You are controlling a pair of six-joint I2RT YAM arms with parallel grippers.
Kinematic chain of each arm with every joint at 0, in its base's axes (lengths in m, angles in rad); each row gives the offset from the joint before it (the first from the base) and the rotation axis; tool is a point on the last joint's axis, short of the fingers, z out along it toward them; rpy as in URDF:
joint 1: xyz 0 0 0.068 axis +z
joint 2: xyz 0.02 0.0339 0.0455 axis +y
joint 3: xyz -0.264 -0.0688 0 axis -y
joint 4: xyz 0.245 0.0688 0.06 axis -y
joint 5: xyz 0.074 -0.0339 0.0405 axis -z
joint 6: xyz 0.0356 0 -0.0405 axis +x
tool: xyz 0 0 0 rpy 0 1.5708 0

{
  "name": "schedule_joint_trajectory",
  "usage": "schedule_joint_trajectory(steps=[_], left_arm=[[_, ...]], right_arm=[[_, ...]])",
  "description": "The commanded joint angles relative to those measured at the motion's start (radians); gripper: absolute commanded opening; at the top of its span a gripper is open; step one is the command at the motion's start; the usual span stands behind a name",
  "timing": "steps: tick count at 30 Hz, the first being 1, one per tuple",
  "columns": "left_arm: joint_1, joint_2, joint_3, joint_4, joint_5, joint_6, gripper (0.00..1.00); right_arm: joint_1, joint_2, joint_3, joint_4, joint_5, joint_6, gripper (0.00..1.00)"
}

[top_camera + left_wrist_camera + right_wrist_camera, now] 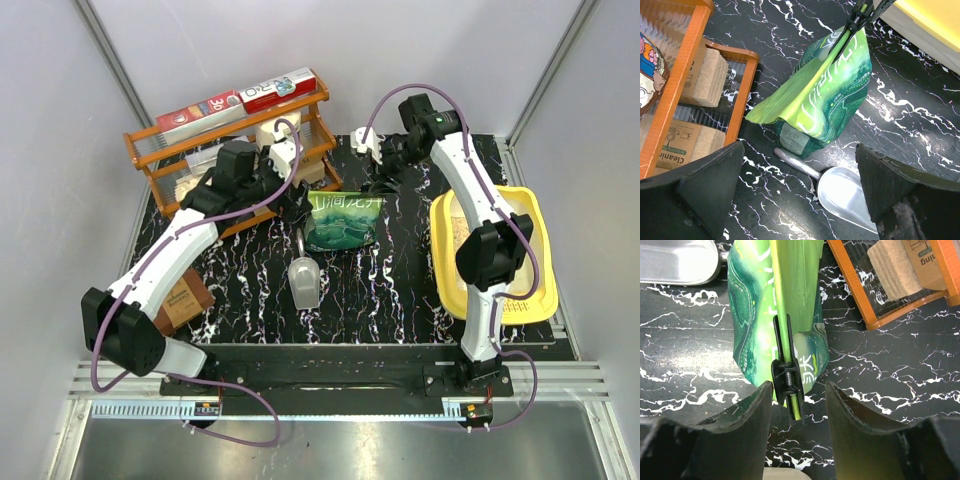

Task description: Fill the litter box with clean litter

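The green litter pouch (343, 222) stands mid-table, its folded top pinched by a black clip (789, 375). My right gripper (799, 386) is open, one finger on each side of that clip, the left finger nearly touching it. In the top view the right gripper (376, 190) sits just behind the pouch. The left gripper (800, 185) is wide open above the grey scoop (840, 187), which lies in front of the pouch (825, 90). The yellow litter box (495, 300) lies at the right, with pale litter (455, 228) showing inside.
An orange wire rack (235, 150) with boxes on top and sponge packs inside stands at the back left, close to the left arm. A brown box (185, 300) stands at the front left. The scoop (304, 280) lies near the centre.
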Motion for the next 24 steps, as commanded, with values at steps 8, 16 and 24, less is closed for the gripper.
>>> schedule_joint_trajectory(steps=[8,16,24], left_arm=[[0.006,0.016,0.029,0.054,0.031,-0.018,0.99],[0.006,0.022,0.031,0.052,0.032,-0.015,0.99],[0.006,0.022,0.027,0.052,0.035,-0.012,0.99]], right_arm=[[0.018,-0.007,-0.005,-0.008,0.037,-0.042,0.50],[0.029,-0.004,-0.010,0.013,0.040,-0.023,0.46],[0.032,-0.005,-0.020,0.012,0.061,-0.034,0.37]])
